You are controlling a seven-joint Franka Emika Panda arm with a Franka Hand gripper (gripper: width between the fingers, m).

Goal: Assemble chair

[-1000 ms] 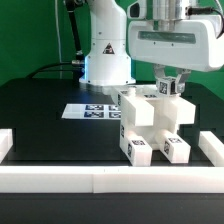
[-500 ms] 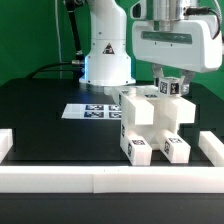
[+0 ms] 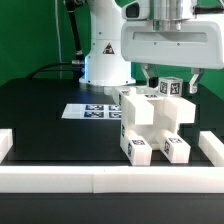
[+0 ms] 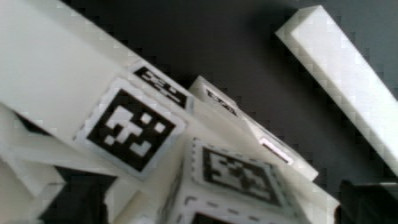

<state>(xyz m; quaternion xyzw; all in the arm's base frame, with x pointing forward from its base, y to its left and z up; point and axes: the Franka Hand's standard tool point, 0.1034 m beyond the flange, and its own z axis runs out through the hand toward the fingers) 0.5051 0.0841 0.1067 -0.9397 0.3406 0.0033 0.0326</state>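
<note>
black counter (image 3: 45, 130), white border wall (image 3: 100, 181) along lower edge. chair (image 3: 150, 125): white tagged blocks, lower right of centre, beside marker board (image 3: 90, 110). hand (image 3: 172, 80): just above chair, fingers spread wide, released, gripping nothing.

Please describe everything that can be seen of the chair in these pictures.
The chair is chunky white blocks, plastic by the look, set together in one stepped cluster. Black-and-white square tags sit on several faces, four low at the front. It stands on the black table, near the white border wall. The gripper hangs open over its top piece, one finger on each side; contact cannot be told.
</note>
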